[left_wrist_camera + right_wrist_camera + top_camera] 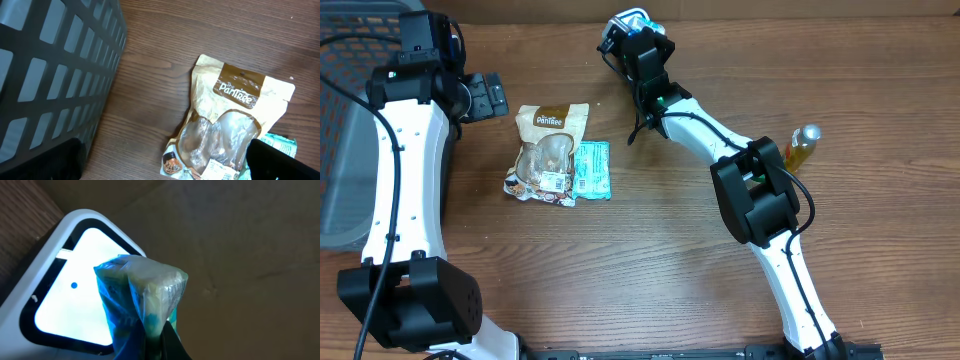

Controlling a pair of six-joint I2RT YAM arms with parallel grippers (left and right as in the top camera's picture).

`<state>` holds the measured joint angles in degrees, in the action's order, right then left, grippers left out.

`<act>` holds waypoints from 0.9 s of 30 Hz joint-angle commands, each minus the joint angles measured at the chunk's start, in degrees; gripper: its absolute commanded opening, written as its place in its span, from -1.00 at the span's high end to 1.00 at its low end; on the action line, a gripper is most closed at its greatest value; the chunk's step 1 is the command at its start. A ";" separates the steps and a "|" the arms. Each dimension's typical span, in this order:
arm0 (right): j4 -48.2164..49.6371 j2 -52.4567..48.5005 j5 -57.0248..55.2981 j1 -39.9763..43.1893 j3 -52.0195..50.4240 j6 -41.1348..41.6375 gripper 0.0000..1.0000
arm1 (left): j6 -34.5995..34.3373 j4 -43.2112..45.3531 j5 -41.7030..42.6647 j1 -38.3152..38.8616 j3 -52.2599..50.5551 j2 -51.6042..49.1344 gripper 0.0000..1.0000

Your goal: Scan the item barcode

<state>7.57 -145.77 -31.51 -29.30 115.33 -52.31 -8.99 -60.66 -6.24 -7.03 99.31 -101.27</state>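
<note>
The item, a blue and clear plastic packet [142,297], is pinched at its lower end by my right gripper [162,342], which is shut on it. It hangs right in front of the white scanner [45,287], whose window glows bright with a blue dot. From overhead, the right gripper [642,40] sits at the table's far edge with the scanner [624,22] just beyond it. My left gripper [485,95] stands open and holds nothing, left of a tan snack pouch [548,148]. In the left wrist view its dark fingertips [282,162] flank the pouch [235,115].
A teal packet [590,168] lies against the pouch's right side. A small yellow bottle [802,147] lies at the right. A dark mesh basket [340,120] fills the left edge, close beside the left gripper [162,170] in the wrist view [50,65].
</note>
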 commanded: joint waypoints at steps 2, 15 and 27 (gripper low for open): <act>0.68 4.09 -0.83 -0.39 0.20 5.75 0.93 | 0.22 0.02 -0.76 -0.46 0.87 0.11 -0.99; -29.94 20.13 -0.37 -0.57 0.20 34.56 0.93 | 0.22 0.02 -0.76 -0.46 0.87 0.11 -0.99; -73.57 23.69 24.68 0.42 0.13 62.10 0.92 | 0.22 0.02 -0.76 -0.46 0.87 0.11 -0.99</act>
<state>-63.11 -122.85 -18.41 -29.54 115.15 -0.54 -8.97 -60.64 -6.26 -7.03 99.33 -101.30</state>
